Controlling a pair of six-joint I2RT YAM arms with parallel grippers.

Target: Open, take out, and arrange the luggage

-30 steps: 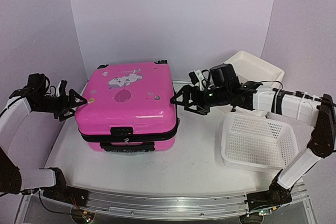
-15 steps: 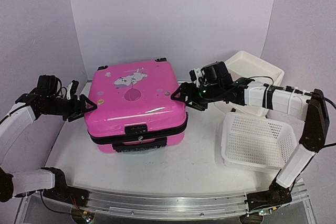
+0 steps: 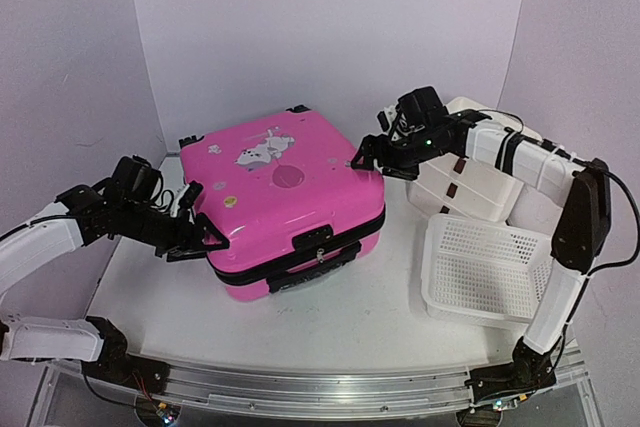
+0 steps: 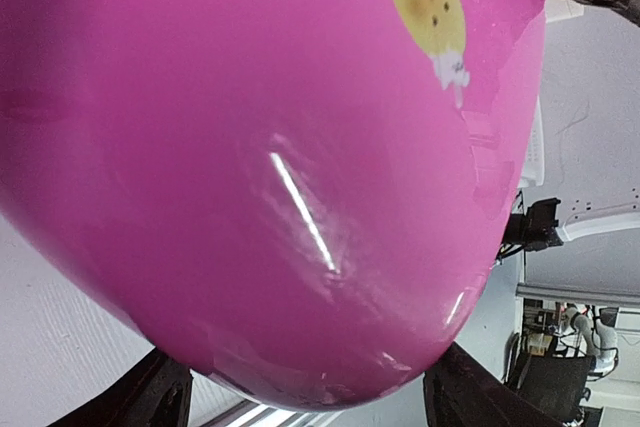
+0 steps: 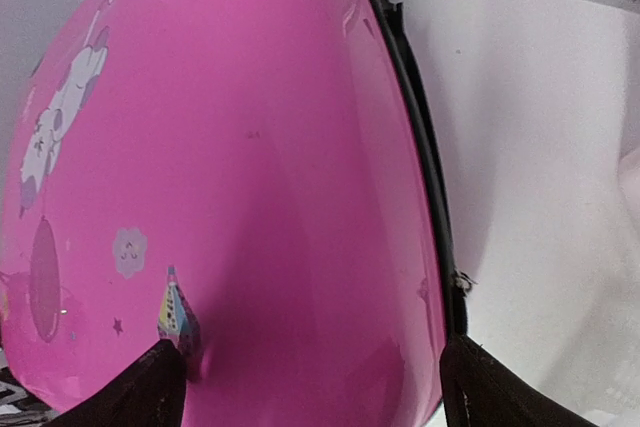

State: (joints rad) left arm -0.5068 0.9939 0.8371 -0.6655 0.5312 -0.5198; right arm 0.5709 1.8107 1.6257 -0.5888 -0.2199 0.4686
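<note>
Luggage (image 3: 285, 197): hot-pink hard-shell case, lying flat on the left half of the tabletop (image 3: 380, 297), turned at an angle to the edges. Printed face up, handle side towards the near edge.
Luggage condition: closed, with the black zip band running unbroken round the shell.
Left gripper (image 3: 197, 221): at the case's near-left corner. Jaws stand wide and straddle the rounded shell. In the wrist view, both fingertips (image 4: 165, 392) press against the pink surface.
Right gripper (image 3: 372, 159): at the case's near-right corner. Jaws are wide and straddle the shell edge, with 1 fingertip (image 5: 160, 382) on the printed face and the other by the zip band.
White drawer stack (image 3: 470, 182): far-right corner of the tabletop, behind the right arm.
White mesh basket (image 3: 490, 267): right edge, just in front of the drawer stack and apart from the luggage.
</note>
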